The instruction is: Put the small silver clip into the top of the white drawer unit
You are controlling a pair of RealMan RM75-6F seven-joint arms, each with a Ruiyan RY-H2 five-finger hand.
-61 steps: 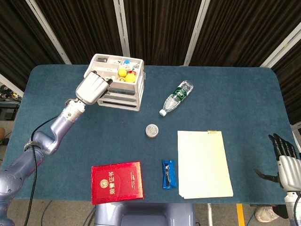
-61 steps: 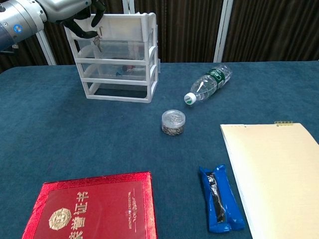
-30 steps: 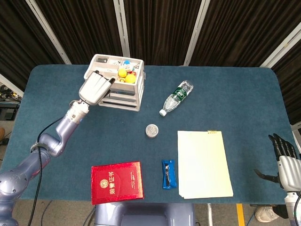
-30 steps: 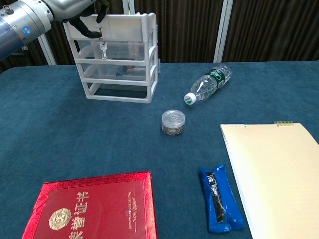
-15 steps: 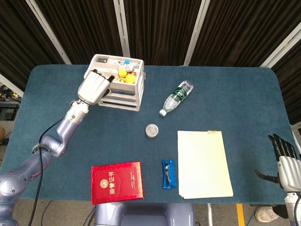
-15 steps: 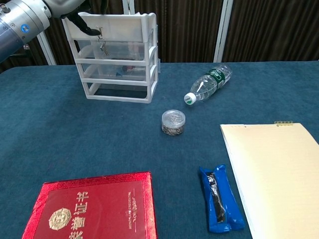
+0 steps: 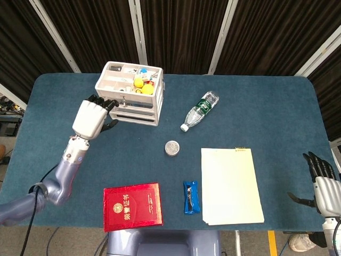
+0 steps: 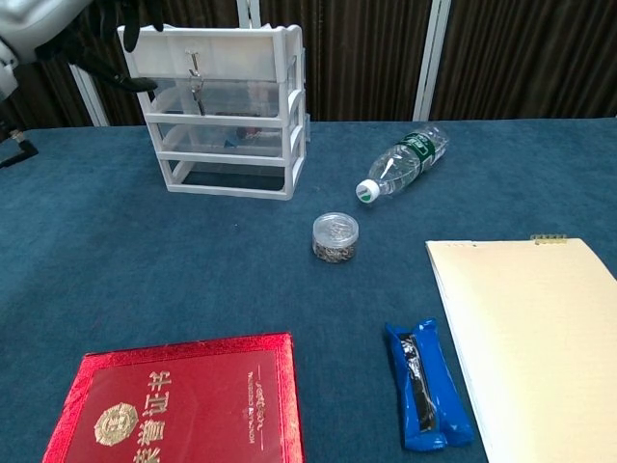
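The white drawer unit stands at the back left of the table, its open top tray holding yellow balls and small items. The small silver clip hangs at the front rim of that top tray, free of any hand. My left hand hovers left of and in front of the unit, fingers spread, holding nothing. At the table's near right corner is my right hand, fingers apart and empty; the chest view does not show it.
A plastic bottle lies right of the unit. A small round jar sits mid-table. Near the front edge lie a red booklet, a blue packet and a pale yellow pad.
My left hand has let go of the clip and drawn back left and toward the front of the table. The clip stays hanging at the top tray's front rim. The right hand has not moved.
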